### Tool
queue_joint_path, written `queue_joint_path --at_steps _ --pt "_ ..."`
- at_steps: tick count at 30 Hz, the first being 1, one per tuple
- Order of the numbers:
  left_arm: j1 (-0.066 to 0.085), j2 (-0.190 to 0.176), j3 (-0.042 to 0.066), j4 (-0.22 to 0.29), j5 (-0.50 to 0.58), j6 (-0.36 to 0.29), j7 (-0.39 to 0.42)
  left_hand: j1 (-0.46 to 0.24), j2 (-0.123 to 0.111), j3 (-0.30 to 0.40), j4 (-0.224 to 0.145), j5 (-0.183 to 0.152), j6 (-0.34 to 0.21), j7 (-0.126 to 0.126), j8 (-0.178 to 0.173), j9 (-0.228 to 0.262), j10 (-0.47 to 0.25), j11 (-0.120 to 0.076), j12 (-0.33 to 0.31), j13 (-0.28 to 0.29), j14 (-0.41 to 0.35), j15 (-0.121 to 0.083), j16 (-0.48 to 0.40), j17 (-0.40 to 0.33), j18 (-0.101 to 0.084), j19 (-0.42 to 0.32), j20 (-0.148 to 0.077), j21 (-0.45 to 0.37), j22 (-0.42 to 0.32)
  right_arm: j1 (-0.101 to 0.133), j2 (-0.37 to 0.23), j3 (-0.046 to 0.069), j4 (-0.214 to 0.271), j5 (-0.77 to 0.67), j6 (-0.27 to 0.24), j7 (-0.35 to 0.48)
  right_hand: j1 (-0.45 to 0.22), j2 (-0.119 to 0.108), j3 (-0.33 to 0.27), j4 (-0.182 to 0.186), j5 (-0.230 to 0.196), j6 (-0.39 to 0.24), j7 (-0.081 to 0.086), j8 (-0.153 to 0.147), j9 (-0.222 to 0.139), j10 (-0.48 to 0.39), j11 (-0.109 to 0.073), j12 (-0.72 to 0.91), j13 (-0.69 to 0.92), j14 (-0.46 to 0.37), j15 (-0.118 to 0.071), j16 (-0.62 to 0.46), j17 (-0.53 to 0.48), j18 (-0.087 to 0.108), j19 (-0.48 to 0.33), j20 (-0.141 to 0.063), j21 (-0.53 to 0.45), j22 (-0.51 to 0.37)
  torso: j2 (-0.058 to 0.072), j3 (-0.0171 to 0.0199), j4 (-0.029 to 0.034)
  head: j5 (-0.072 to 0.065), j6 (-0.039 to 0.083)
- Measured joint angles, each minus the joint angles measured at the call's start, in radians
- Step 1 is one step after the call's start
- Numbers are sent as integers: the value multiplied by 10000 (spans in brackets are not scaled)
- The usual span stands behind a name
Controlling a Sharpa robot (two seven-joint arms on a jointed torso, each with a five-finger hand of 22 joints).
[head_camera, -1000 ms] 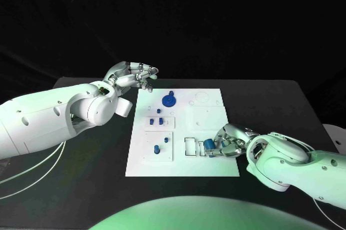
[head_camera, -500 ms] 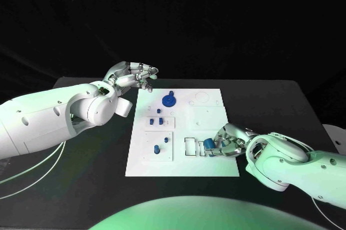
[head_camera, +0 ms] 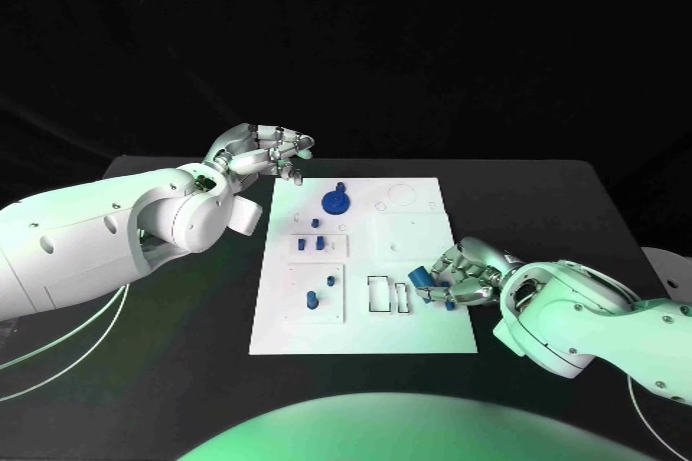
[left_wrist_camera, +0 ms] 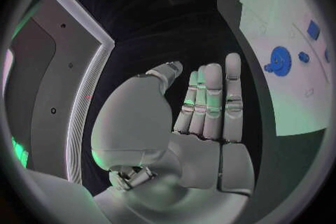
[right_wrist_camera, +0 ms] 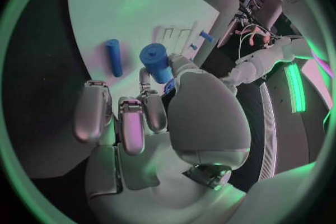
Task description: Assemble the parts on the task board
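Our right hand grips a blue cylindrical part over the white task board.
We see that flat white plate lying mid-way on the black table, against a dark room. A blue gear-shaped part sits near its far edge; a second blue cylinder part lies flat just beside our right hand. Our left hand hovers empty past the board's far left corner, fingers loosely curled.

The right hand pinches a blue cylinder above the task board — a blue peg lies beside it.
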Motion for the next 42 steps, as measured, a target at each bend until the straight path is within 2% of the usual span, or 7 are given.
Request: queue_joint_path --at_steps 6,13,22,28,38,42 --pt "0 17 0 -8 0 -1 -1 0 0 0 0 0 0 0 0 0 0 0 0 0 0 0 0 0 0 0 0 0 0 231 -65 0 227 783 -256 113 0 0 65 11 59 16 25 1 0 37 -35 33 -1 0 0 -1 0 0 35 -35 0 0 4 1 1 -21 0" --pt "0 30 -1 -13 0 -2 -1 0 0 0 0 0 0 0 0 0 0 0 0 1 0 0 0 0 0 0 0 0 0 346 78 4 290 1354 -355 214 12 -12 113 25 102 31 41 1 0 55 -16 40 -2 0 1 -1 -1 0 34 -35 -1 -1 12 0 7 -13 0" --pt "0 76 -1 -16 0 -2 -1 0 0 0 0 0 0 0 0 0 0 0 0 1 0 0 0 0 0 0 0 0 0 370 830 -1 45 1775 -94 253 -8 8 247 27 19 31 41 1 -1 65 -7 40 -3 -1 1 -1 -1 0 34 -34 -1 7 12 -3 11 -16 0" --pt "0 84 -1 -10 1 -1 -1 0 0 0 0 0 0 0 0 0 0 0 0 2 0 0 0 0 0 0 0 0 0 338 1259 -13 -260 1871 202 223 -207 199 250 27 -85 69 81 -10 -7 66 -5 40 -4 0 2 -2 -1 1 34 -34 -7 7 18 -6 18 -4 0" --pt "-1 80 -1 -4 1 0 -1 0 0 0 0 0 0 0 0 0 0 0 0 2 0 0 0 0 0 0 0 0 1 281 1500 -23 -588 1756 443 60 -855 28 306 79 -332 108 114 -14 17 68 -2 39 -5 0 2 -2 -1 1 34 -34 -7 5 16 -4 10 37 0" --pt "-1 76 -1 -1 0 0 -1 0 0 -27 28 0 0 0 0 0 -36 -37 0 2 0 0 0 0 1 0 0 -45 -10 278 1539 -23 -643 1644 505 -10 -907 30 307 79 -414 114 110 -13 210 70 0 39 -5 0 2 -2 -1 1 33 -34 -8 5 15 0 8 41 0"
